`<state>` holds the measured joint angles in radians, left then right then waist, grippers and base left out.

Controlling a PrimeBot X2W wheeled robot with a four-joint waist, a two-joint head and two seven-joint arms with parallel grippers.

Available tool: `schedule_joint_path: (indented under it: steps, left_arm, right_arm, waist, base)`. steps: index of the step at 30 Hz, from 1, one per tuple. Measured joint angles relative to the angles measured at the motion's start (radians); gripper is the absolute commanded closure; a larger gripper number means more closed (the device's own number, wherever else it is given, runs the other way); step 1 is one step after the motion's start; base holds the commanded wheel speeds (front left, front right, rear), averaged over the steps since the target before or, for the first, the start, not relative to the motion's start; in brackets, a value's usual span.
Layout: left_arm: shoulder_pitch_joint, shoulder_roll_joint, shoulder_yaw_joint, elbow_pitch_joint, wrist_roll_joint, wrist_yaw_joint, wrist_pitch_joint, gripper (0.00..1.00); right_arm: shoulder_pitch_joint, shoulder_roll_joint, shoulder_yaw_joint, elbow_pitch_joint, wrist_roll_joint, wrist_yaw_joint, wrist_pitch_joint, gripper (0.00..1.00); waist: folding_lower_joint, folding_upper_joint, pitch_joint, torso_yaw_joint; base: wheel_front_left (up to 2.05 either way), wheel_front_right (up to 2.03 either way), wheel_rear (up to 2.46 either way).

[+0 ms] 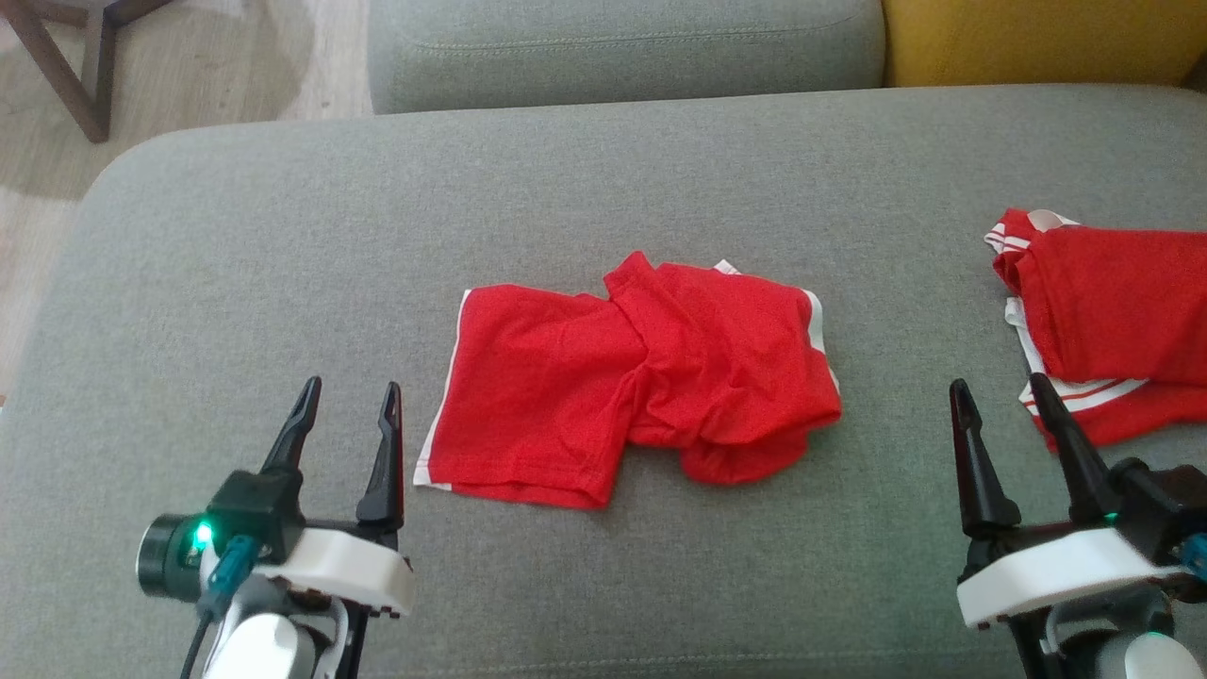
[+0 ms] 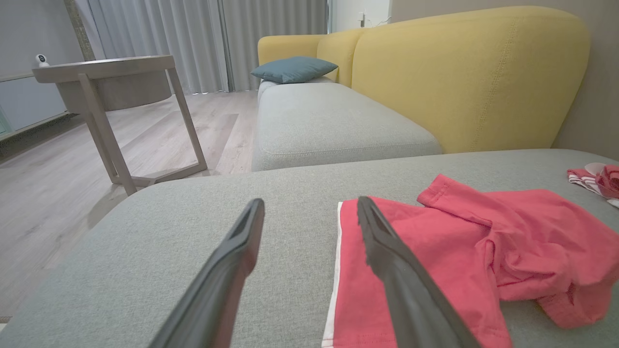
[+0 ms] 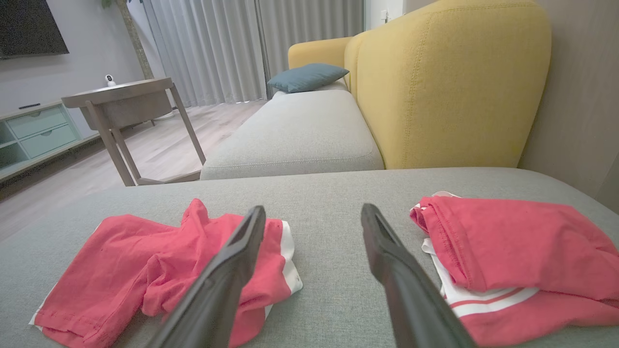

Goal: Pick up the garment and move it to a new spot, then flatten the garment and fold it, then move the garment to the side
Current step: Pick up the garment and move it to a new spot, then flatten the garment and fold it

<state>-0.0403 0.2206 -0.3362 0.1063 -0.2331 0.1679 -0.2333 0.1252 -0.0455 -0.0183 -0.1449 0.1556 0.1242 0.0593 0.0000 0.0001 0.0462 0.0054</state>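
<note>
Far left: a wooden side table (image 1: 66, 57) stands on pale floor, well apart from the grey seat cushion (image 1: 236, 283). The cushion's rounded left edge falls away to the floor there, so cloth dragged that way could slide off.

Left gripper (image 1: 351, 385): low over the near left of the cushion, fingers spread wide, nothing between them. Its inner finger sits just beside the white-trimmed left hem of the garment. Judged: staged for a first pick at that edge.

Garment (image 1: 622, 377): red with white side stripes, lying mid-cushion between the two grippers. The left half lies fairly flat. The right half is bunched and lapped over it, with a loose fold sagging toward the near side. Not yet lifted, flattened or folded, so I read the task as at its start.

Open room: bare cushion behind the garment, a narrower strip in front. The left-rear area looks the best spare spot.

Right gripper (image 1: 998, 382): likewise spread wide and empty, standing between the garment and a second red garment (image 1: 1113, 311) at the right edge. Its outer finger is very near that pile; contact cannot be told. Risk: snagging the wrong cloth.
</note>
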Motion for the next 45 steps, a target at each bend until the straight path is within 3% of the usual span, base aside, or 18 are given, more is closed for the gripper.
schedule_joint_path:
  steps: [23,29,36,45]
  left_arm:
    - [-0.002,0.005,-0.01,-0.009,-0.008,0.019,0.004,0.0]
    - [-0.024,0.004,-0.02,-0.02,0.0,0.027,0.003,0.0]
    - [-0.099,-0.009,-0.04,-0.03,0.018,0.031,-0.004,0.0]
    - [-0.18,-0.039,-0.054,-0.031,0.04,0.03,-0.015,0.0]
  right_arm:
    - [-0.002,0.0,0.032,0.008,-0.002,0.0,0.012,0.0]
    - [-0.061,-0.062,0.243,0.062,0.014,0.0,0.081,0.0]
    - [-0.235,-0.15,0.524,0.162,0.078,0.0,0.127,0.0]
    - [-0.472,-0.194,0.812,0.369,0.138,0.0,0.155,0.0]
  waist:
    - [0.0,0.0,0.027,0.01]
    - [0.0,0.0,0.069,0.018]
    - [0.0,-0.0001,0.132,0.045]
    - [0.0,-0.0001,0.194,0.123]
  base:
    - [0.0,0.0,0.0]
    - [0.0,0.0,0.0]
    - [0.0,0.0,0.0]
    - [0.0,0.0,0.0]
